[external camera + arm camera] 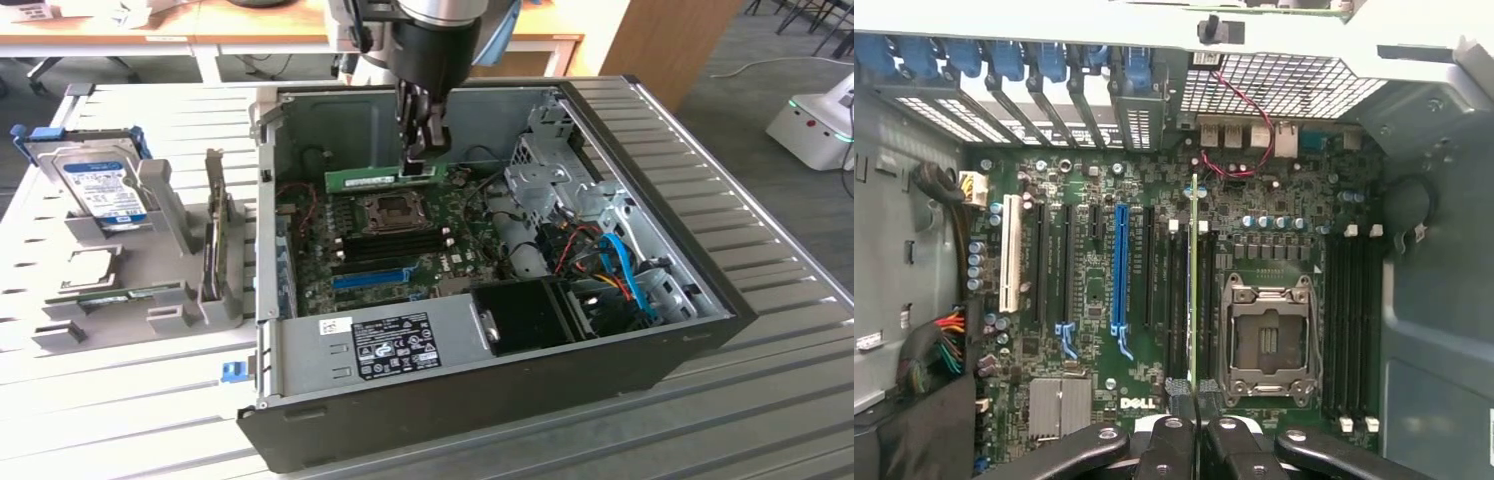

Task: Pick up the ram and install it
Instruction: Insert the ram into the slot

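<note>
Now, mid-install, we hold the ram [363,180] by one end in our clamped pincer [418,158] above the motherboard [454,262], and seating it likely calls for lining it squarely over a memory slot [1174,300].

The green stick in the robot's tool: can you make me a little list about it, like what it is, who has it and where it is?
thing: ram, a long thin green board
held by: tool, shut on it near one end
where: inside the open computer case, over the motherboard
lined up with: the black slots beside the processor socket
pushed in: looks like not yet
also around: hard drive, standing outside the case on the exterior view's left
</note>
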Available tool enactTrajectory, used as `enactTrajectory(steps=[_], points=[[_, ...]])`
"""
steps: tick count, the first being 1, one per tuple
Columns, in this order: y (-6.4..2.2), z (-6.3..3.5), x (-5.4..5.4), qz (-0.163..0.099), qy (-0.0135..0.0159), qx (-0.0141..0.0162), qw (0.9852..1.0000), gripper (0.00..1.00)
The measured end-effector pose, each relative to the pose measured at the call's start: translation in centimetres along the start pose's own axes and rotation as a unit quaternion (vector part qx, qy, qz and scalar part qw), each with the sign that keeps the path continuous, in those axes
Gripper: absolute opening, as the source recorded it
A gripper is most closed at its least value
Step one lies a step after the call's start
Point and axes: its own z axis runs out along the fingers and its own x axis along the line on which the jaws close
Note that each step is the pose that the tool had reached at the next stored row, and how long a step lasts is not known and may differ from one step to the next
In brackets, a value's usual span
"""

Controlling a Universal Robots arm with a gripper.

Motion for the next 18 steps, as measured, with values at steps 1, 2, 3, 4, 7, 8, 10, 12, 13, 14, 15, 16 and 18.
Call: enactTrajectory(steps=[1,2,3,4,7,8,10,12,13,14,15,16,18], points=[[0.0,0.09,0.0,0.0,0.0,0.0,1.0,0.13],[0.0,0.19,0.0,0.0,0.0,0.0,1.0,0.13],[0.0,0.29,0.0,0.0,0.0,0.0,1.0,0.13],[-0.01,0.39,0.1,0.0,0.0001,0.0,1.0,0.13],[-0.01,0.66,0.1,0.0,0.0,0.0,1.0,0.13],[-0.01,0.75,0.1,0.0,0.0,0.0,1.0,0.13],[-0.01,0.94,0.1,0.0,0.0,0.0,1.0,0.13],[-0.02,1.12,0.2,0.0,0.0001,0.0,1.0,0.13],[-0.02,1.21,0.2,0.0,0.0001,0.0,1.0,0.13],[-0.02,1.31,0.2,0.0,0.0001,0.0,1.0,0.13],[-0.02,1.41,0.2,0.0,0.0,0.0,1.0,0.13],[-0.03,1.5,0.2,0.0,0.0,0.0,1.0,0.13],[-0.03,1.7,0.2,0.0,0.0001,0.0,1.0,0.13]])
